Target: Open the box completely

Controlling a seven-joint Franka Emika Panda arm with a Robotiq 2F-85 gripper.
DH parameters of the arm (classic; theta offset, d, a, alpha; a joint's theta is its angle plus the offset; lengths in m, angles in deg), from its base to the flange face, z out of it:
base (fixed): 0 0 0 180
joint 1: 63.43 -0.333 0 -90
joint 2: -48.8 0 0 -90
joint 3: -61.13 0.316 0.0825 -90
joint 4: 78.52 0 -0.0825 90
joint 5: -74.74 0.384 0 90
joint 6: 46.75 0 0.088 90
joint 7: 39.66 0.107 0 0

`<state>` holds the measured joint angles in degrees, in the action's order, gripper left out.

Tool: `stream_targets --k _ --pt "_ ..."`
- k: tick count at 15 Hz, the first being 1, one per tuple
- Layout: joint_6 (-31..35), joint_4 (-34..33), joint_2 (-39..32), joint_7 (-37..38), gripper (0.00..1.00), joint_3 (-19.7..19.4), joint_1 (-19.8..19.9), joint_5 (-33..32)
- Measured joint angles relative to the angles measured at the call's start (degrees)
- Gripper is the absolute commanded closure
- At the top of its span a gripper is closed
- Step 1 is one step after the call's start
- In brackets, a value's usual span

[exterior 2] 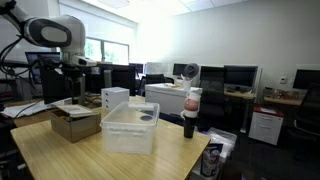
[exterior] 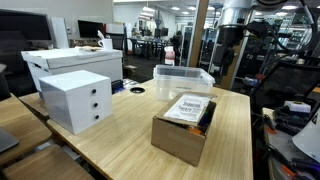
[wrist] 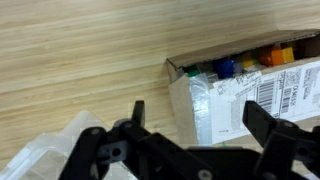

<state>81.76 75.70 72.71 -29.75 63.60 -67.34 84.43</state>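
Table (exterior: 120, 145): bears box, drawer cube and bin.
Box (exterior: 185, 125): nearest the front edge in an exterior view. One flap lies over its top, and small items (wrist: 240, 62) sit inside along the uncovered side.
Drawer cube (exterior: 78, 100): left of box, well apart.
Bin (exterior: 183, 78): behind box.
Carton (exterior: 72, 62): behind drawer cube.
Gripper (wrist: 195, 118): above box, in wrist view.

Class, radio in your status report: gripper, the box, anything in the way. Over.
Gripper open, empty, over box. Labelled flap lies across top; gap shows contents. Clear bin nearby, off the box.
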Motion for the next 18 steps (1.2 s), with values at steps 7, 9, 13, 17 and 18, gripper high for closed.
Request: stream_targets --k 7,9,13,17,18 --pt "3.7 5.3 2.0 -0.6 0.0 1.3 -3.8 1.7" --pt "3.9 5.1 1.5 -1.1 0.0 1.7 -5.7 3.0" --pt "4.0 5.0 0.1 -2.2 0.0 2.5 -8.5 4.4" --pt "4.0 5.0 -2.2 -3.2 0.0 3.3 -10.7 6.0" --pt "4.1 5.0 -3.1 -3.5 0.0 3.5 -11.0 6.5"
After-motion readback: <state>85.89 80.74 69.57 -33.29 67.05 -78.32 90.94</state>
